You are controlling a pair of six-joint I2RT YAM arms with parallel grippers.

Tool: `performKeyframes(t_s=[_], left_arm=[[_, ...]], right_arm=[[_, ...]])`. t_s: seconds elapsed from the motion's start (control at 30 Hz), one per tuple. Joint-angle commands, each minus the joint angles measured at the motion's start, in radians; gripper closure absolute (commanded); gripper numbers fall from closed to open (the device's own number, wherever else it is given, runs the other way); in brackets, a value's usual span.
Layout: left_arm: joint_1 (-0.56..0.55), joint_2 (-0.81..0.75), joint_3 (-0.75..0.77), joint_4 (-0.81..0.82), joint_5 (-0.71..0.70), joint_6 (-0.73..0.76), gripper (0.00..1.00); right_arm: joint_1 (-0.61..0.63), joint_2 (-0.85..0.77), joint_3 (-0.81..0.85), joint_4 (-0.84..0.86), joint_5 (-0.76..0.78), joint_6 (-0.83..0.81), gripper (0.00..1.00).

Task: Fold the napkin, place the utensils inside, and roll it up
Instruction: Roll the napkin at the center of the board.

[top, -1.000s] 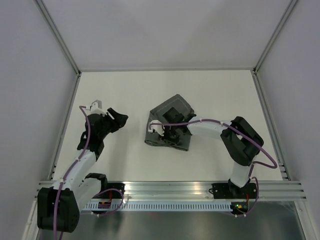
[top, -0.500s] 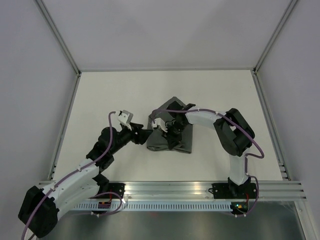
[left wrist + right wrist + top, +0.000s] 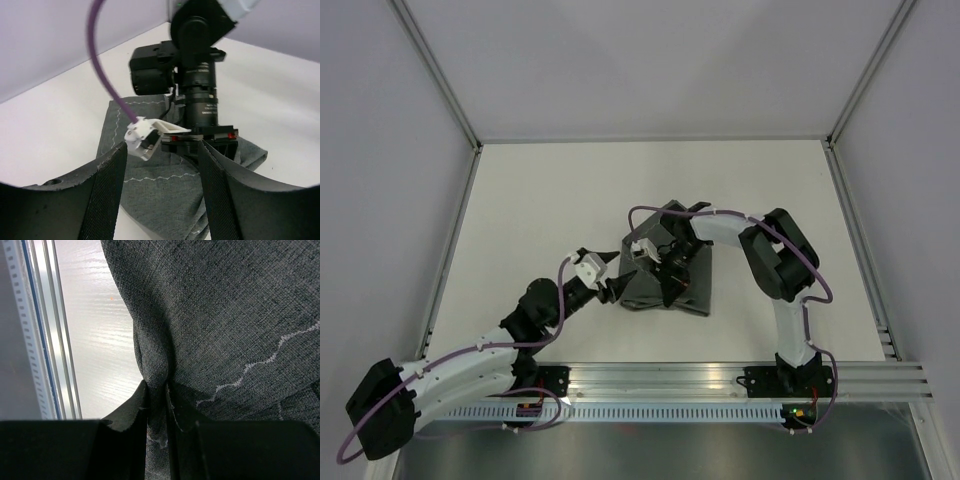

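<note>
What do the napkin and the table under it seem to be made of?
The napkin: woven fabric, dark grey, matte; the right wrist view shows a coarse weave, soft folds and pale zigzag stitching. The table: hard, smooth, white, with a slight sheen and faint grain lines, perhaps laminate or painted wood.

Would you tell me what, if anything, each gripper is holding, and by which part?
The right gripper pinches a bunched fold of the napkin; the left gripper is open, holding nothing.
</note>
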Motion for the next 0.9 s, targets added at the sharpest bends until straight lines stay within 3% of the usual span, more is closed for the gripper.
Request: performKeyframes(t_s=[0.0, 0.23, 0.43, 0.87], left_arm=[[-0.106, 0.063, 0.066, -0.007, -0.055, 0.238, 0.36], [-0.21, 0.165, 0.126, -0.098, -0.087, 0.356, 0.35], [-0.305, 0.395, 0.238, -0.193, -0.138, 0.452, 0.35], [-0.392, 0.629, 0.304, -0.236, -0.089, 0.477, 0.34]], right_arm=[[-0.006, 0.085, -0.008, -0.052, 0.084, -0.076, 0.99], [-0.041, 0.125, 0.027, -0.095, 0.064, -0.097, 1.0], [-0.064, 0.165, 0.053, -0.129, 0.043, -0.112, 1.0], [-0.081, 0.191, 0.081, -0.161, 0.029, -0.122, 1.0]])
